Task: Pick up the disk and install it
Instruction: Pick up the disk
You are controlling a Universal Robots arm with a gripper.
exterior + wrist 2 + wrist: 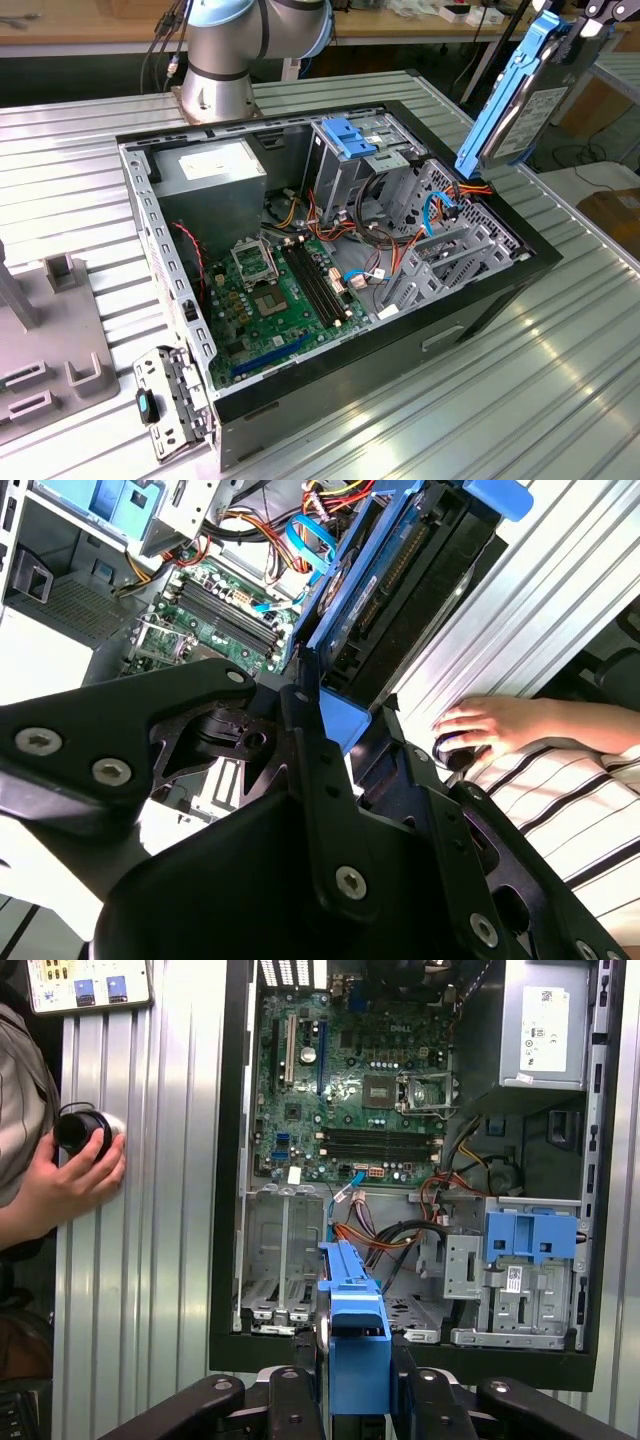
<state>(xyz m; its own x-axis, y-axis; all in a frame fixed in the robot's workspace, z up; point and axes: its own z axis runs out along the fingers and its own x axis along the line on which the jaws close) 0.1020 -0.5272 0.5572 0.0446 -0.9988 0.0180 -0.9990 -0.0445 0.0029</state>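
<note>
The open computer case [330, 260] lies flat on the ribbed table [560, 380], so its drive bays face up w/ room to reach in. The disk [520, 95] hangs edge-down above the case's corner at the exterior view's right, off the table. The gripper [355, 1365] pinches its blue rail, so the label side stays free.

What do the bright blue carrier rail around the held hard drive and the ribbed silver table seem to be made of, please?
The bright blue carrier rail looks like moulded plastic: uniform colour, soft sheen. The ribbed silver table looks like extruded aluminium: bright streaky reflections along parallel grooves, though the alloy cannot be told.
</note>
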